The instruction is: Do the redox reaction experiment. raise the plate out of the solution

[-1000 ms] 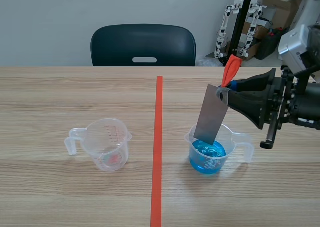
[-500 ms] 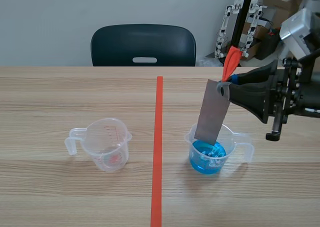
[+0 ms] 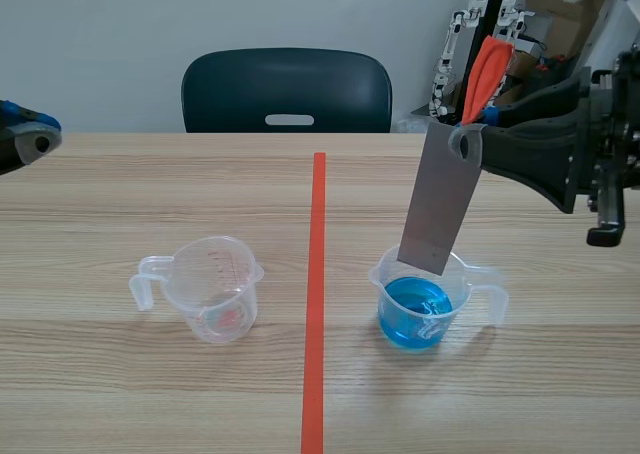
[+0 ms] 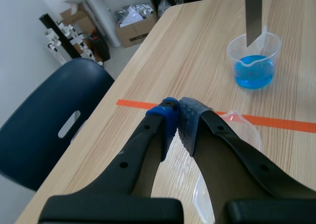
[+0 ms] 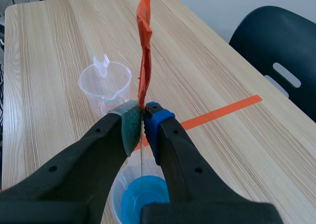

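Note:
A grey metal plate (image 3: 441,199) is held tilted, with an orange-red ribbon (image 3: 484,67) sticking up above it. My right gripper (image 3: 478,124) is shut on the plate's upper end, just below the ribbon (image 5: 143,56). The plate's lower edge is at about rim height of the clear cup of blue solution (image 3: 416,312), above the liquid. In the right wrist view the plate shows edge-on as a thin line above the blue solution (image 5: 143,199). My left gripper (image 4: 177,108) is shut on nothing, raised over the table's far left (image 3: 28,137). From it, the plate (image 4: 255,12) and the blue cup (image 4: 253,61) lie far ahead.
An empty clear measuring cup (image 3: 213,287) stands left of the orange-red tape line (image 3: 316,294). A dark blue chair (image 3: 287,91) sits behind the table. Boxes and equipment stand at the back right.
My right gripper has risen and moved right, lifting the plate's lower edge from inside the cup up to its rim. The left gripper's tip has come into the scene view at the far left.

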